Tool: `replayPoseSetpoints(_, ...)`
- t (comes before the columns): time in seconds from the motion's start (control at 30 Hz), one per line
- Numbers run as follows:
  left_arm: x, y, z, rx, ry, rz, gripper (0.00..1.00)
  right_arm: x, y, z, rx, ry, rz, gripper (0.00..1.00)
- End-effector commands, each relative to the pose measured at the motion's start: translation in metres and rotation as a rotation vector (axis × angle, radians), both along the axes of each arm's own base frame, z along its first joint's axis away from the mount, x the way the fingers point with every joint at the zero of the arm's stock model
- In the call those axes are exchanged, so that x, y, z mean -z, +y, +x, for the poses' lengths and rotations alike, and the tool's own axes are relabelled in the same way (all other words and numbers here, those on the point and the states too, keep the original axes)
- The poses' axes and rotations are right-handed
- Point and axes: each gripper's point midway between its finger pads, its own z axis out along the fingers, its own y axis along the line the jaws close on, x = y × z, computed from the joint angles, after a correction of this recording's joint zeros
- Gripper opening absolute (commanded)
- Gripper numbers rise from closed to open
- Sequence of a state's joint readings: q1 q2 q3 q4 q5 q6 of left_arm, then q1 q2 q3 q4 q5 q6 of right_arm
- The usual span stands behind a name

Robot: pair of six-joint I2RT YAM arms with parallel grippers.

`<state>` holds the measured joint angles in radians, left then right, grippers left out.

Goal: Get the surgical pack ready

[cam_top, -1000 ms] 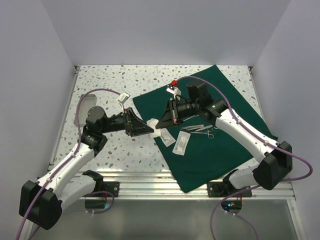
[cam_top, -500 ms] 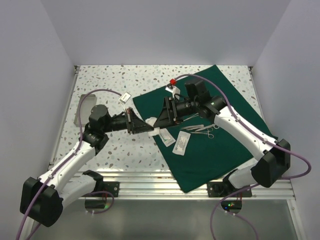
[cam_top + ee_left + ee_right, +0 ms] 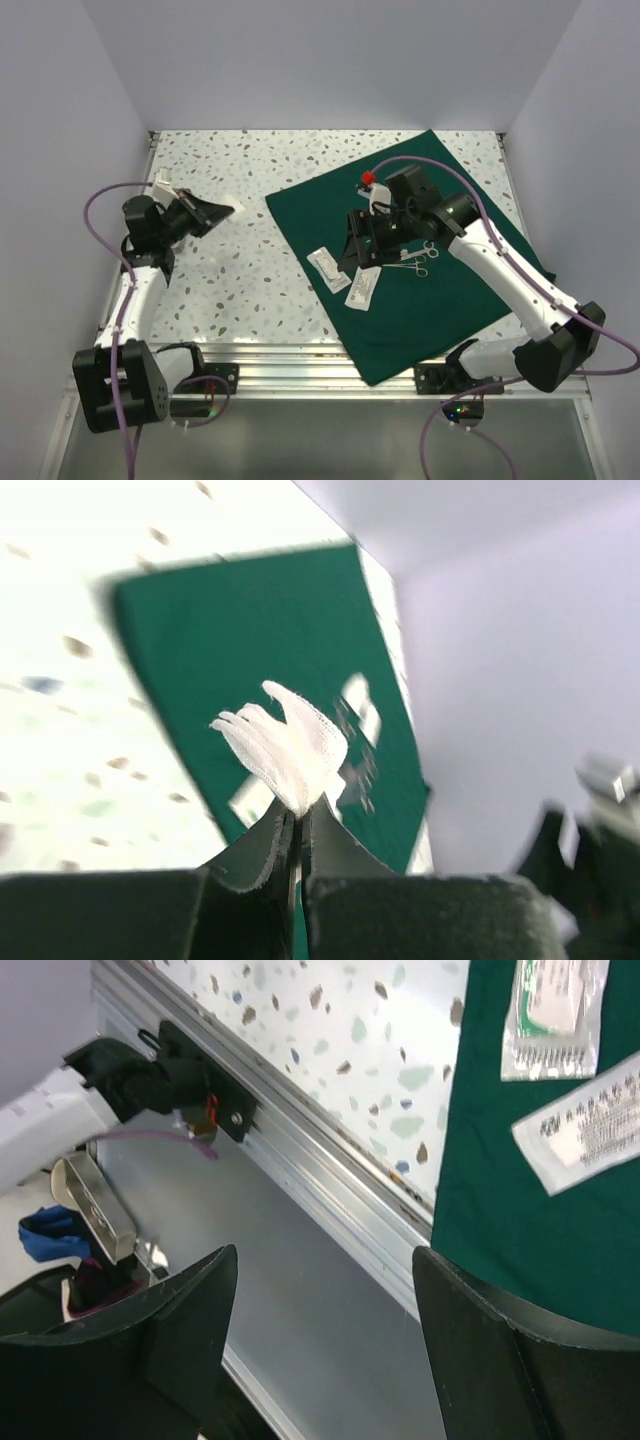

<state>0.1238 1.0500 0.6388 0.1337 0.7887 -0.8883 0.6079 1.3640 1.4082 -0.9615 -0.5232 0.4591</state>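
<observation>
White gauze [image 3: 285, 745] pinched in left end effector [image 3: 297, 825], over table [image 3: 250, 280] at left, well apart from green drape [image 3: 450, 300] lying to its right. Over drape, right end effector [image 3: 325, 1255] wide, empty, beside packets [image 3: 362, 286], instruments [image 3: 408, 262]; right arm nearer.

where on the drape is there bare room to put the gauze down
The drape is bare in its near part, between the white packets and the near edge of the table, and at its far left corner. Its middle is crowded: packets, steel instruments and the open right hand above them.
</observation>
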Motion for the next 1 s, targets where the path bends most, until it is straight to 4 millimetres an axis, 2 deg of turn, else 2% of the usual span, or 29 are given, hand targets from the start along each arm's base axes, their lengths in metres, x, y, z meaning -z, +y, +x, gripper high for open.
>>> replayPoseSetpoints(0.0,0.002,0.069,0.045,-0.264,0.003,0.072,0.00,0.006,-0.016,-0.025,0.002,0.032,-0.018,0.74)
replayPoseSetpoints(0.03,-0.003,0.094,0.055,-0.334,-0.005,0.087,0.00,0.014,-0.018,-0.028,0.001,0.053,-0.023,0.74)
replayPoseSetpoints(0.07,-0.001,0.106,0.062,-0.369,0.005,0.103,0.00,0.015,-0.019,-0.030,0.000,0.055,-0.021,0.74)
replayPoseSetpoints(0.1,0.012,0.124,0.073,-0.432,0.046,0.129,0.00,0.019,-0.019,-0.030,0.001,0.053,-0.027,0.74)
replayPoseSetpoints(0.13,0.006,0.142,0.081,-0.487,0.036,0.152,0.00,0.024,-0.020,-0.027,0.010,0.046,-0.041,0.74)
replayPoseSetpoints(0.17,0.011,0.159,0.087,-0.557,0.056,0.163,0.00,0.026,-0.021,-0.026,0.010,0.043,-0.050,0.74)
replayPoseSetpoints(0.27,0.026,0.190,0.104,-0.657,0.090,0.137,0.00,0.030,-0.024,-0.016,0.007,0.026,-0.105,0.74)
replayPoseSetpoints(0.3,0.039,0.197,0.109,-0.678,0.122,0.135,0.00,0.025,-0.022,-0.009,0.009,0.013,-0.109,0.74)
replayPoseSetpoints(0.37,0.038,0.208,0.121,-0.712,0.112,0.135,0.00,0.022,-0.020,-0.002,0.007,-0.007,-0.119,0.74)
replayPoseSetpoints(0.4,0.052,0.209,0.126,-0.710,0.147,0.126,0.00,0.025,-0.019,0.002,0.009,0.001,-0.125,0.74)
replayPoseSetpoints(0.43,0.051,0.213,0.133,-0.720,0.149,0.126,0.00,0.023,-0.018,0.007,0.016,-0.003,-0.123,0.74)
replayPoseSetpoints(0.5,0.064,0.223,0.141,-0.753,0.177,0.126,0.00,0.026,-0.019,0.013,0.023,0.003,-0.129,0.74)
replayPoseSetpoints(0.53,0.063,0.224,0.145,-0.763,0.169,0.114,0.00,0.029,-0.023,0.018,0.042,0.016,-0.130,0.74)
replayPoseSetpoints(0.6,0.075,0.232,0.153,-0.783,0.191,0.116,0.00,0.034,-0.026,0.022,0.059,0.040,-0.110,0.74)
replayPoseSetpoints(0.63,0.073,0.237,0.158,-0.796,0.197,0.122,0.00,0.036,-0.033,0.029,0.094,0.052,-0.099,0.74)
replayPoseSetpoints(0.7,0.084,0.245,0.161,-0.830,0.227,0.134,0.00,0.040,-0.040,0.035,0.129,0.079,-0.080,0.74)
replayPoseSetpoints(0.8,0.101,0.249,0.167,-0.838,0.262,0.126,0.00,0.043,-0.052,0.046,0.178,0.100,-0.059,0.74)
replayPoseSetpoints(0.97,0.119,0.245,0.178,-0.822,0.298,0.108,0.00,0.047,-0.052,0.055,0.196,0.117,-0.052,0.74)
